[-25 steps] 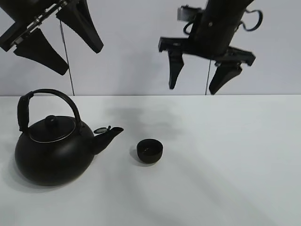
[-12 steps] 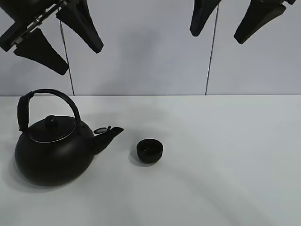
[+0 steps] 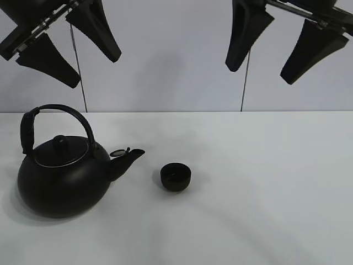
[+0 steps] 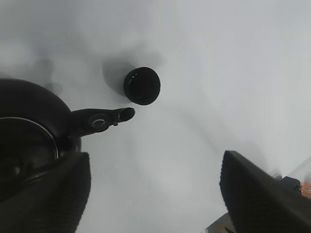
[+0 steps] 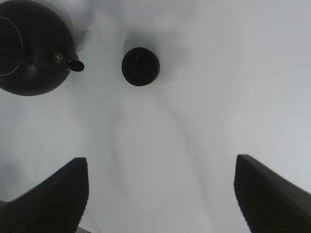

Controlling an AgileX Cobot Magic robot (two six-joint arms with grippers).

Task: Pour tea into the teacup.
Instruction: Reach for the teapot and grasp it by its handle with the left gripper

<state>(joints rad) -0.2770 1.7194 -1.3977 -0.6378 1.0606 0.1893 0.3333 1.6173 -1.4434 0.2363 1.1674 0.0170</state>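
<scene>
The small matte black teacup [image 3: 176, 176] sits on the white table, just right of the kettle's spout; it also shows in the left wrist view [image 4: 142, 86] and the right wrist view [image 5: 140, 66]. The large black kettle [image 3: 62, 170] with arched handle stands at the left, spout toward the cup; it shows partly in the wrist views [image 4: 29, 131] [image 5: 29, 53]. My left gripper [image 3: 74, 52] hangs open high above the kettle. My right gripper [image 3: 278, 49] hangs open high above the table, right of the cup. Both are empty.
The white table [image 3: 265, 199] runs to a pale back wall. Two thin vertical lines mark the wall behind the grippers.
My right gripper rose from lower above the table and moved right, out to the top of the view, then dropped slightly. The left gripper, kettle and teacup have not moved.
</scene>
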